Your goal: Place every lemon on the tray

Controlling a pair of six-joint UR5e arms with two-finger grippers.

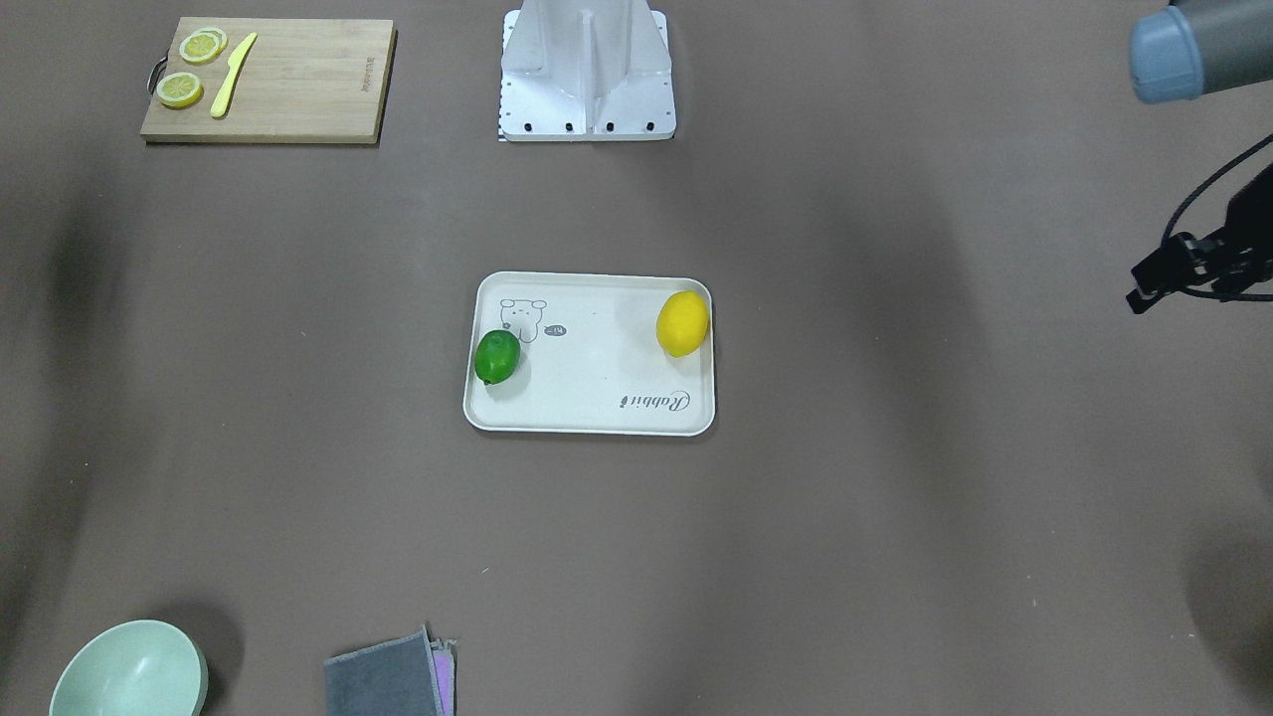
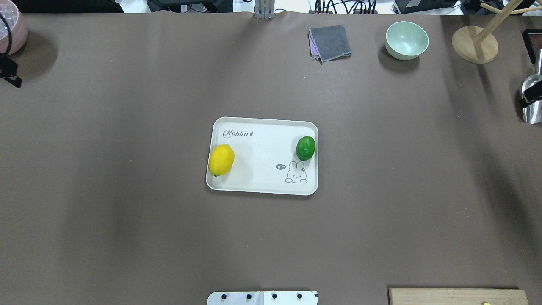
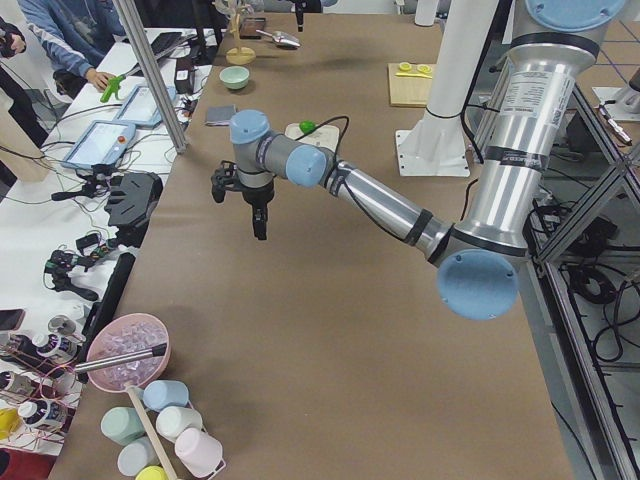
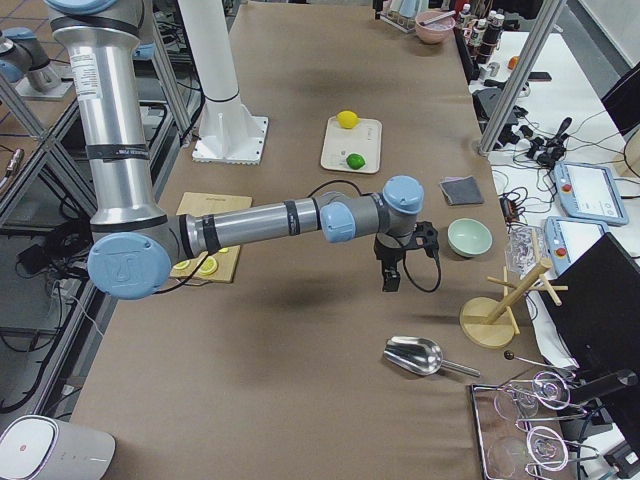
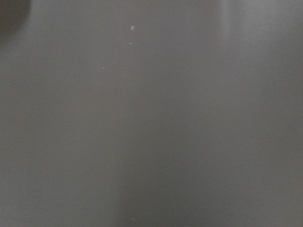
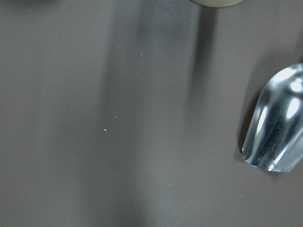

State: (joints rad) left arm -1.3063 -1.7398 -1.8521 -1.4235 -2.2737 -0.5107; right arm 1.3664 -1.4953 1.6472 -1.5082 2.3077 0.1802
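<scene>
The cream-white tray [image 1: 597, 403] lies at the table's middle, also in the overhead view [image 2: 262, 146]. The yellow lemon [image 1: 682, 323] [image 2: 221, 159] rests inside it against one short rim. The green lemon [image 1: 497, 356] [image 2: 305, 148] rests inside near the opposite rim, beside the rabbit drawing. My left gripper [image 3: 258, 220] hangs over bare table far off toward my left end; only its edge shows in the front view [image 1: 1159, 278]. My right gripper [image 4: 391, 278] hangs near the far right end. Both are open. Neither holds anything that I can see.
A wooden cutting board [image 1: 298, 85] with lemon slices [image 1: 180, 89] and a yellow knife [image 1: 232, 75] lies near my base. A mint bowl [image 2: 406, 40], a grey cloth [image 2: 330, 42], a wooden stand [image 2: 474, 44] and a metal scoop [image 6: 277, 127] sit at the far right.
</scene>
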